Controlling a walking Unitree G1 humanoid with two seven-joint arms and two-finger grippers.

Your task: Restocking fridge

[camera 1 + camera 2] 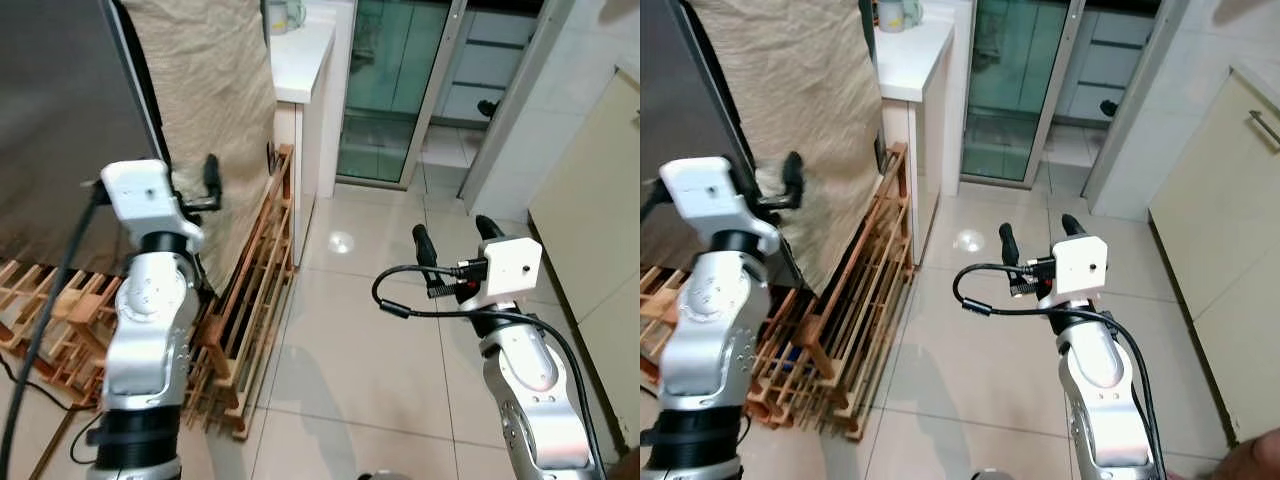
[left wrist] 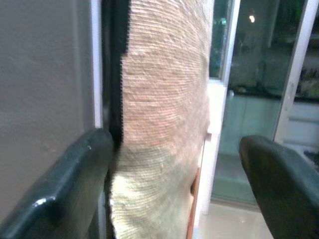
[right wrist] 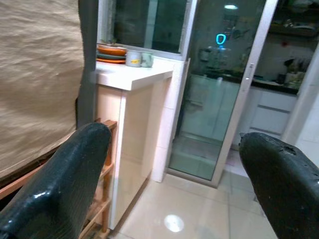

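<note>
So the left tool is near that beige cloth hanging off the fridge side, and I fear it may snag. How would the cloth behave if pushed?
The cloth hangs in soft folds, so it would probably give way limply rather than resist. Its coarse weave could catch on the open left tool. It looks light and may slide off.

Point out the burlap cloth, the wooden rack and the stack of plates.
burlap cloth (image 1: 205,110), left eye view, middle of its hanging face
wooden rack (image 1: 255,300), left eye view, slats
stack of plates (image 3: 110,54), right wrist view, orange top plate
</note>
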